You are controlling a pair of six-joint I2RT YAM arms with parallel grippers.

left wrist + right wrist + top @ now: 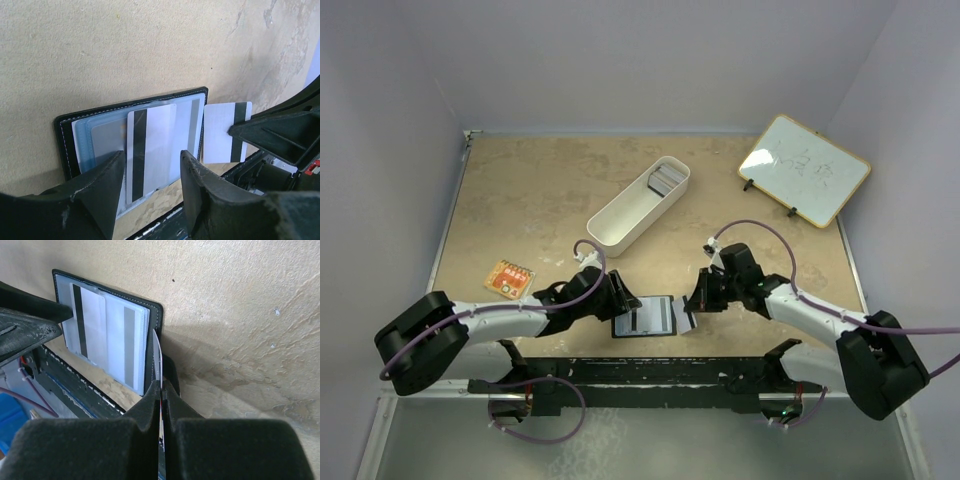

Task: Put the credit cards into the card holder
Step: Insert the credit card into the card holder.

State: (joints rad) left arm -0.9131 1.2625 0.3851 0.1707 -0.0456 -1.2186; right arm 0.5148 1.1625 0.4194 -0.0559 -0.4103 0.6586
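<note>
The card holder lies open on the desk, close to its near edge, between the two arms. Its rim is black with pale stitching, and the inside is blue-grey with clear sleeves. One credit card, white with a black stripe, lies along these sleeves. Its near end lies inside the near edge of the holder. Whether its far end sits inside a pocket, I cannot tell.

The left arm's fingers stand apart, above this card's stripe side. They are not closed on it, so the card is released and not pinched.

A second credit card, also white with a black stripe, is just beside the right rim of the holder. It stands on its long edge, nearly upright. The right arm's fingers are clenched on it and grasp it flat between them, on the stripe side. If this card touches the rim or not, I cannot tell.

Further out, a long white tray lies at an angle in the middle of the desk. A small stack of grey cards stands in its far end. An orange card lies flat on the desk, to the left, near the left arm. In the far right corner a small whiteboard with a wooden frame rests tilted, with faint scribbles on it.
</note>
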